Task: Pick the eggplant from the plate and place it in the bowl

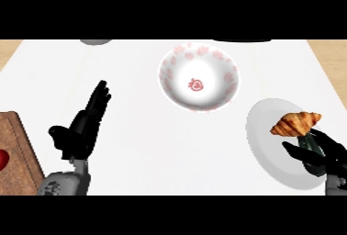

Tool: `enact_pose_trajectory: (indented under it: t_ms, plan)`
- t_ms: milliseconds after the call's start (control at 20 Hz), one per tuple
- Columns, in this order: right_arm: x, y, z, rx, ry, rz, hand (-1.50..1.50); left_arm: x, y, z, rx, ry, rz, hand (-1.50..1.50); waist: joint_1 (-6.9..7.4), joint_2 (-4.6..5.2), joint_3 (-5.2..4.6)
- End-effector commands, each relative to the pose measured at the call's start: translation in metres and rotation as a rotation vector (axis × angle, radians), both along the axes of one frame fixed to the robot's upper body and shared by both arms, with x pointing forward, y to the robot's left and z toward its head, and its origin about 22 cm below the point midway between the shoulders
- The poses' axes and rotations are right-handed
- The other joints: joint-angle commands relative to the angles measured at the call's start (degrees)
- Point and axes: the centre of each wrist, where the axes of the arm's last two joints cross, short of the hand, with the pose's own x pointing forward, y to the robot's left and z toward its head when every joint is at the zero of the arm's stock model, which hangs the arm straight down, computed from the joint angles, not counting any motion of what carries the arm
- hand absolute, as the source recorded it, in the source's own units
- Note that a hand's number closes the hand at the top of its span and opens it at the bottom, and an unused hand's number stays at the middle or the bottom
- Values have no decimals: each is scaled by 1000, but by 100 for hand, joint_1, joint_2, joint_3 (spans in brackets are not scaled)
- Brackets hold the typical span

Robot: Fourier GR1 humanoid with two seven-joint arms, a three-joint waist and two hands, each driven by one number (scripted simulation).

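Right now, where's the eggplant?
Head view, lower right: eggplant on the plate, just below the croissant, right robot hand open around it.

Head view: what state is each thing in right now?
Bowl: upright, nothing in it.
Plate: holds the croissant and the eggplant.
Croissant: lying on the plate.
Eggplant: on the plate, mostly hidden.
Right hand: fingers open round the eggplant.
Left hand: open, resting.

One bowl, one plate, one croissant, two hands.
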Motion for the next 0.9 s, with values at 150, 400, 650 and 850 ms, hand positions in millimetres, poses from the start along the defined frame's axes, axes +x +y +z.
enact_pose_trajectory:
  t_ms: [150,400,650,850]
  plan:
    - [8,22,-11,-19,15,178,150,9,-1,-9,10,9,-3,0,5,62,125]
    - [14,56,-4,57,-95,385,150,1,-4,-1,1,-2,-2,0,76,37,133]
    - [32,170,50,94,-355,1248,150,8,-22,-2,-11,5,-113,0,951,11,148]
    - [9,217,71,267,-588,1671,150,7,-18,-5,-4,12,-77,0,525,6,149]
